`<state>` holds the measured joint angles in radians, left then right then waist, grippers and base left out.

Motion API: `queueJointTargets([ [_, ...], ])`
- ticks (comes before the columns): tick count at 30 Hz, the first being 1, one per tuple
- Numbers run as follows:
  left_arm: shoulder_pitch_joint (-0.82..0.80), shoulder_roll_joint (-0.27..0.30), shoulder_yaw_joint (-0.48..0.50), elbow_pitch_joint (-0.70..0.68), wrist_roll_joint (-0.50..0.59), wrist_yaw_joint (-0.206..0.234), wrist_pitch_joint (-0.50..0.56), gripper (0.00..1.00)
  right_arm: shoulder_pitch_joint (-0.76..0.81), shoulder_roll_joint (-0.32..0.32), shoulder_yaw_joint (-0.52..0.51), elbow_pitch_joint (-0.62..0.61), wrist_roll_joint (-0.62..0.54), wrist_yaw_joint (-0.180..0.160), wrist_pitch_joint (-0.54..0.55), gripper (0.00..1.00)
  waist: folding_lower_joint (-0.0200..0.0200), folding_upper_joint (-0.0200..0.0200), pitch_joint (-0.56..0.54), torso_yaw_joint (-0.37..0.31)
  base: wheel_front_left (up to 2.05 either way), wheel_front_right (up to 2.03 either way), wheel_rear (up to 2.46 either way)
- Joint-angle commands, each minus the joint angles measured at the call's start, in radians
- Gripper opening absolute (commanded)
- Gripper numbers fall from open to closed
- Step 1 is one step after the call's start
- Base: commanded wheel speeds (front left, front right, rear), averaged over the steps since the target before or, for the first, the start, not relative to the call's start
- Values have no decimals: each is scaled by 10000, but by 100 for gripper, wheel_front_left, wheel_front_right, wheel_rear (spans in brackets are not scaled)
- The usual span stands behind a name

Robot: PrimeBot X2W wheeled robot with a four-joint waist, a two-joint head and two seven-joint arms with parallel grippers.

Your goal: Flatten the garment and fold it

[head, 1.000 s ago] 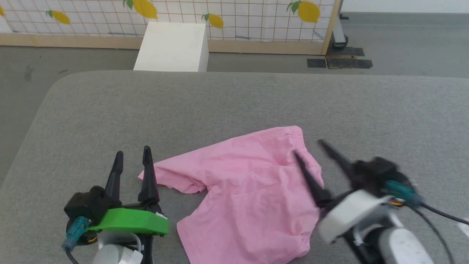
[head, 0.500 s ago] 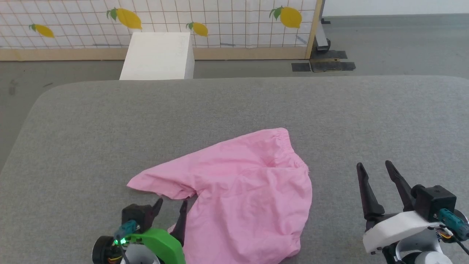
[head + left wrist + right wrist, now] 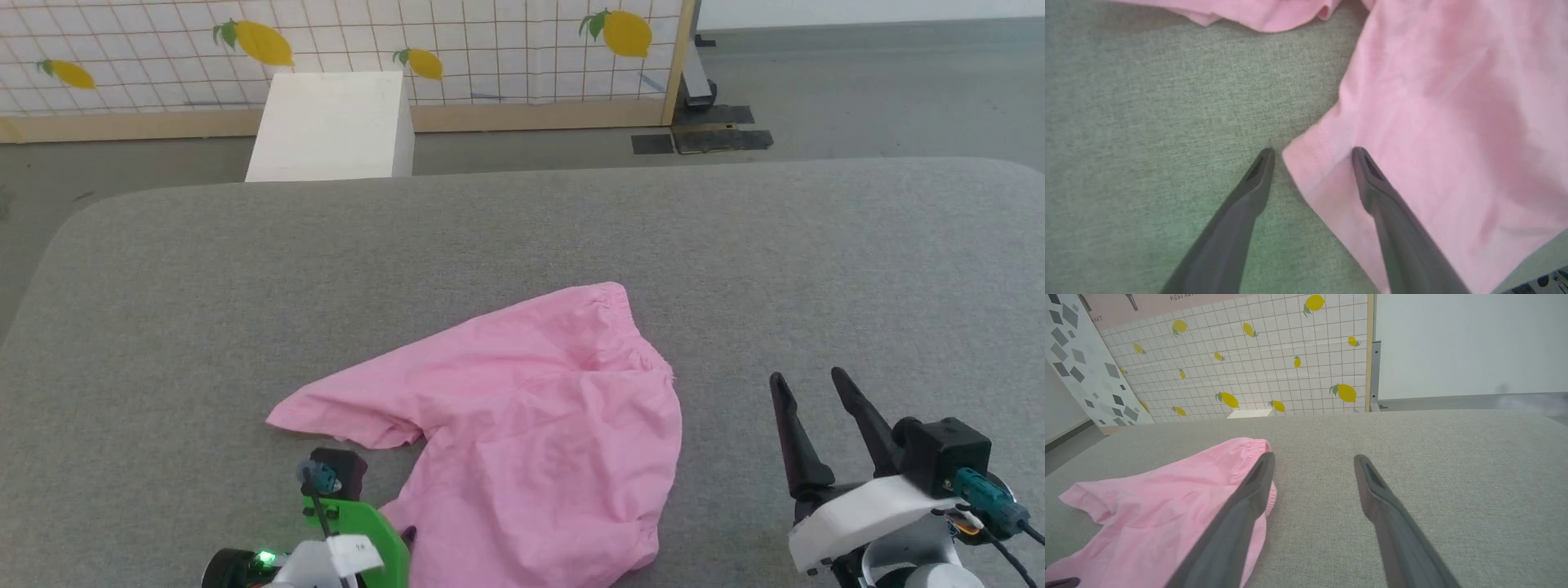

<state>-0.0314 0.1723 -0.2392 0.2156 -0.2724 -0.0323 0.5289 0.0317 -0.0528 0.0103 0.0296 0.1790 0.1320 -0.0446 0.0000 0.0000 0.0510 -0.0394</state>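
Pink shorts [image 3: 522, 425] lie rumpled on the grey surface [image 3: 490, 237], waistband [image 3: 608, 298] toward 1 o'clock, one leg trailing to 9 o'clock, the other running to 6. The cloth looks thin, so a pinch at the near leg's hem corner [image 3: 1300, 159] may catch one layer only, or miss as the corner slips aside. A pull from that side alone would likely bunch the shorts rather than flatten them. At 7 o'clock of the shorts the left pincer [image 3: 1312, 152] tips steeply down, wide open and empty, one finger over bare surface, the other over cloth, the corner between. The right pincer [image 3: 804, 376] stands at 3 o'clock, well apart, wide open, empty, fingers pointing to 12.
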Motion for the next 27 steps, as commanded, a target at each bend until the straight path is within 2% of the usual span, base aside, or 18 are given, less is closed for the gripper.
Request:
queueJointTargets([
  [1, 174, 37, -76, 135, -77, 52, 471, 100, -38, 25, 37, 31, 74, -13, -89, 100, 0, 0, 38, -68, 0, 0, 0],
  [2, 174, 48, -104, 109, -112, 48, 690, 100, -46, 25, 52, 36, 78, -13, -94, 100, 0, 0, 57, -101, 0, 0, 0],
  [3, 163, 81, -145, 39, -133, 18, 869, 38, -58, 25, 72, 43, 85, -13, -100, 100, 0, 0, 80, -139, 0, 0, 0],
  [4, 139, 105, -146, -29, -149, 7, 922, 7, -68, 25, 90, 49, 91, -13, -104, 100, 0, 0, 94, -170, 0, 0, 0],
  [5, 102, 150, -138, -114, -164, -17, 933, 0, -79, 25, 113, 52, 100, -13, -105, 100, 0, 0, 117, -208, 0, 0, 0],
  [10, -334, 563, 244, -429, -51, 76, 375, 0, -116, 25, 146, 38, 139, -13, -119, 100, 0, 0, 247, -314, 0, 0, 0],
  [16, -1668, 1340, 774, -103, 88, -102, -322, 0, -269, 25, 167, 12, 141, -13, -152, 100, 0, 0, 514, -373, 0, 0, 0],
  [21, -3107, 1836, 984, 857, 316, -181, -802, 0, -496, 26, 305, -12, 157, -13, -177, 100, 0, 0, 850, -492, 0, 0, 0],
  [27, -4112, 1926, 1219, 2348, 457, 263, -1178, 0, -803, 26, 519, 56, 208, -13, -242, 100, 0, 0, 1198, -714, 0, 0, 0],
])
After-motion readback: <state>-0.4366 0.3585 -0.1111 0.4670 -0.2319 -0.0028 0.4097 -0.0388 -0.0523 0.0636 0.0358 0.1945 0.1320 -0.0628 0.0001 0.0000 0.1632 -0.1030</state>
